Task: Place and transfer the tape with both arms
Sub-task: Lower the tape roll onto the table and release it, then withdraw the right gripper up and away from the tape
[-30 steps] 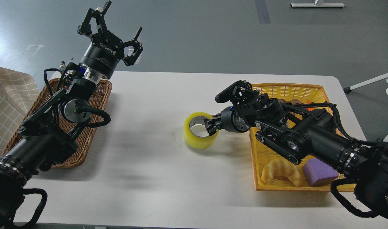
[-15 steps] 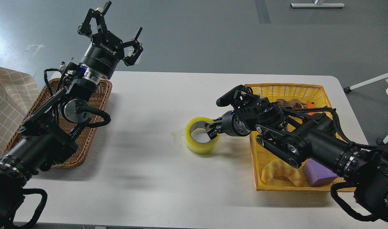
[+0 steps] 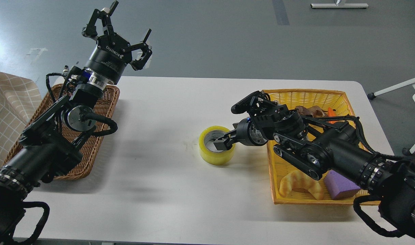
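Note:
The tape point(image 3: 207, 153), a yellow roll with a grey-white core, lies flat on the white table point(image 3: 160, 190) just left of the yellow basket. My right gripper point(image 3: 225, 143) reaches over the roll's right rim. One finger point(image 3: 220, 145) sits inside the core, slightly away from the wall, and the other is hidden on the outside. The jaws look loosened around the wall. My left gripper point(image 3: 132, 18) is open and empty, raised high above the table's far left edge, far from the tape.
A yellow basket point(image 3: 306, 94) at the right holds a croissant point(image 3: 301, 183), a purple block point(image 3: 340, 185) and small items at the back. A brown wicker basket point(image 3: 105, 112) stands at the left under my left arm. A checked cloth point(image 3: 6, 102) lies at the far left.
My right gripper lowered the tilted tape until it lay flat on the table. The finger inside the core then moved away from the wall. The left arm barely moved.

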`<action>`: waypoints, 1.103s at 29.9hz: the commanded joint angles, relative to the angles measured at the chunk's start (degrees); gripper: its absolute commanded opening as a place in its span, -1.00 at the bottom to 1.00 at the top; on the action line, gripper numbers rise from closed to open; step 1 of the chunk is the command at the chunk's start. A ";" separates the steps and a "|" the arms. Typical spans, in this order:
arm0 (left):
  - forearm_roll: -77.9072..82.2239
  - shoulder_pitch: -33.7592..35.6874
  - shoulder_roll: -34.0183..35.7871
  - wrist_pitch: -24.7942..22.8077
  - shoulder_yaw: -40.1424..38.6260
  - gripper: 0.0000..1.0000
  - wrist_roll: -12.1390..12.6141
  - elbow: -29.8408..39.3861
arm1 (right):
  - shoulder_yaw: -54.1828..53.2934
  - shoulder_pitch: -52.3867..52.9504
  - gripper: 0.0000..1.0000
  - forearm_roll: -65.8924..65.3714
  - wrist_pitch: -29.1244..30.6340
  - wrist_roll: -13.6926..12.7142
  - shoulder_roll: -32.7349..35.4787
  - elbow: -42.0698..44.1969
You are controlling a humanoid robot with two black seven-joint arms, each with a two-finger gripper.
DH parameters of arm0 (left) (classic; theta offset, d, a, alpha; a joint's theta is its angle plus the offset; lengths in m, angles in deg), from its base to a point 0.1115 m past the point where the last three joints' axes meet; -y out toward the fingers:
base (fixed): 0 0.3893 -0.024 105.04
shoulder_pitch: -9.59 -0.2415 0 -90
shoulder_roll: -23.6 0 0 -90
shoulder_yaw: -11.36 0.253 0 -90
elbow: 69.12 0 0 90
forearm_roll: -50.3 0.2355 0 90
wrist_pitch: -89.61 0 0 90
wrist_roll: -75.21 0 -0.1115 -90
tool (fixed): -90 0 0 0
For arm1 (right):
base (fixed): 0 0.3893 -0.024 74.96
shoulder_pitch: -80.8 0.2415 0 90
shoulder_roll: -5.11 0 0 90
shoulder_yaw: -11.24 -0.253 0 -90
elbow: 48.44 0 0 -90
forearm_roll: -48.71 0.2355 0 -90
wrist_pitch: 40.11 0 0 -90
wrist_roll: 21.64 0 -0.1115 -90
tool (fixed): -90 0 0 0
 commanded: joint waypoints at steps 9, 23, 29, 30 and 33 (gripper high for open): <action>0.00 0.00 0.12 0.00 0.09 0.96 0.10 -0.09 | -2.90 2.28 0.94 0.47 0.00 0.00 0.00 -6.01; 0.00 0.00 0.38 0.00 0.09 0.96 0.10 -0.53 | -9.13 2.28 0.97 13.54 0.00 0.00 16.24 -22.87; 0.09 0.00 0.47 0.00 0.09 0.96 0.10 -0.62 | -20.11 -2.72 0.97 19.71 0.00 0.09 20.21 -28.52; 0.09 0.00 0.73 0.00 0.00 0.96 0.10 -0.62 | -24.22 -4.38 0.97 20.50 0.00 0.09 20.48 -29.65; 0.09 0.00 1.17 0.00 0.00 0.96 0.10 -0.62 | -32.41 -7.47 0.99 22.61 0.00 0.17 20.22 -30.45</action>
